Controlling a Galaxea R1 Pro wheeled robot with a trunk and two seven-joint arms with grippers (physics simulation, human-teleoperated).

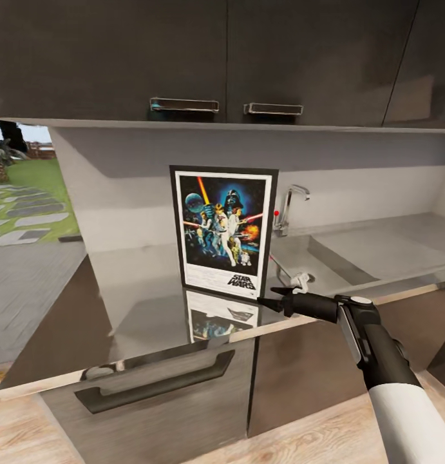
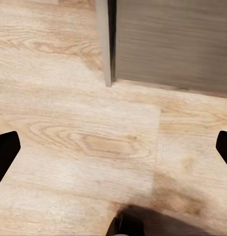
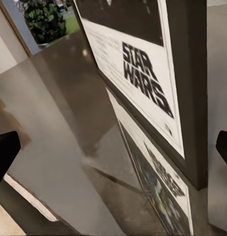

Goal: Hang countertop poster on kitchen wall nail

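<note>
I am reaching my right gripper, jaws spread, toward the black-framed Star Wars poster standing on the glossy dark countertop; closing on its lower corner comes next.

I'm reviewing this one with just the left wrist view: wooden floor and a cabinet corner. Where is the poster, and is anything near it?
Observer: The poster stands upright on the kitchen countertop, well clear of the wall.
Operator: Which arm is going for it?
Observer: The right gripper sits by the poster's lower right corner, at the counter's front edge.
Operator: Gripping yet?
Observer: No; in the right wrist view its fingertips are spread wide, the poster's bottom edge between them, untouched.
Operator: Any landmark beside it?
Observer: A steel sink with a tap lies to its right.
</note>
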